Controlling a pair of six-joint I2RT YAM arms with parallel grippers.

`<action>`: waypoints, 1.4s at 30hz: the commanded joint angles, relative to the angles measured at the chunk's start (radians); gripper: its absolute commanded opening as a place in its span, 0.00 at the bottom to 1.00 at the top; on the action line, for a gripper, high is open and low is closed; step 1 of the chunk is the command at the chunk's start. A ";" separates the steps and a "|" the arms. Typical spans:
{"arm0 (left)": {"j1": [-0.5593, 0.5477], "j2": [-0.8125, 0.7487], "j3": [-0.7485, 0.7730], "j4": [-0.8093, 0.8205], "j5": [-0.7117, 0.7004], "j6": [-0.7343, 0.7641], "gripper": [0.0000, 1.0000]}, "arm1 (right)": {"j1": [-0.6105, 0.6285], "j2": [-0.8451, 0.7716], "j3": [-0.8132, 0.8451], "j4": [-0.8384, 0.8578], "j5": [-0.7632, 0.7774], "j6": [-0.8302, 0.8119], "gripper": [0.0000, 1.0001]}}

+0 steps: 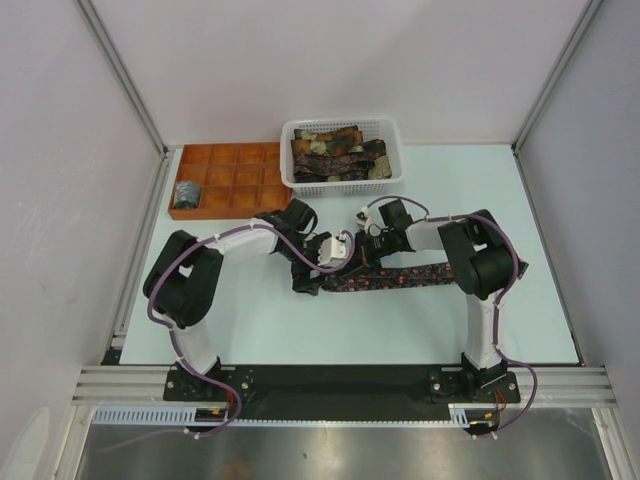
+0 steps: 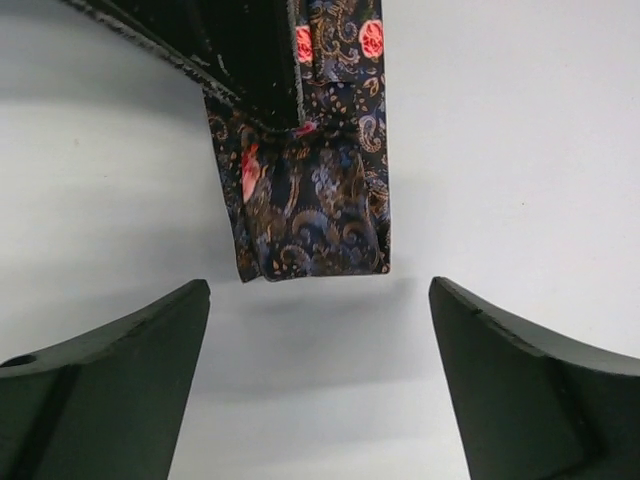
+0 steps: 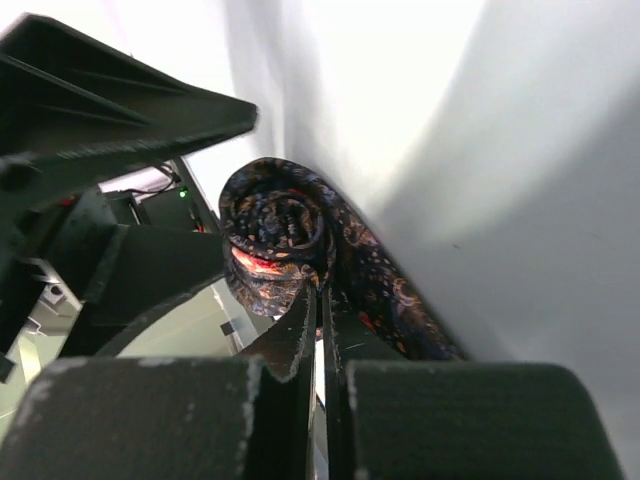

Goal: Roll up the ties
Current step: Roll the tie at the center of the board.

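Observation:
A dark tie with pink-red marks (image 1: 400, 277) lies across the middle of the table. Its left end is wound into a small coil (image 3: 275, 225). My right gripper (image 1: 362, 258) is shut on that coil, fingertips (image 3: 305, 310) pinched together at its edge. My left gripper (image 1: 308, 277) is open and empty just left of it. In the left wrist view the tie's folded end (image 2: 315, 220) lies on the table ahead of the open gripper (image 2: 320, 290), apart from both fingers. Several more ties (image 1: 335, 155), green-gold-brown, lie in the basket.
The white mesh basket (image 1: 392, 178) stands at the back centre. The orange compartment tray (image 1: 235, 165) stands to its left, with a dark rolled item (image 1: 187, 193) in a front-left cell. Grey walls close in both sides and the back.

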State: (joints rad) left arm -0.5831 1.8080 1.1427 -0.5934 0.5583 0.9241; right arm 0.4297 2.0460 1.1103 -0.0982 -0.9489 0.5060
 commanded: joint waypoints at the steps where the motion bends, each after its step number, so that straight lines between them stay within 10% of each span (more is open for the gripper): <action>1: 0.002 -0.050 0.012 0.052 0.057 -0.042 0.97 | -0.012 0.008 -0.018 -0.011 0.012 -0.052 0.00; 18: -0.100 0.056 0.110 0.058 -0.055 -0.084 0.89 | -0.013 0.028 -0.047 0.018 0.019 -0.043 0.00; 26: -0.104 0.054 0.069 0.004 -0.103 -0.018 0.50 | 0.007 0.008 -0.061 0.184 -0.016 0.080 0.01; 32: -0.064 0.027 0.043 -0.058 -0.127 0.068 0.29 | -0.025 -0.078 -0.032 0.094 -0.050 0.060 0.37; 42: -0.054 0.040 0.078 -0.092 -0.133 0.075 0.24 | 0.017 -0.127 0.002 0.071 -0.027 0.112 0.43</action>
State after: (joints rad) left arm -0.6445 1.8580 1.1995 -0.6163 0.4454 0.9798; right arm 0.3889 1.9381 1.0767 -0.0631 -0.9764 0.5770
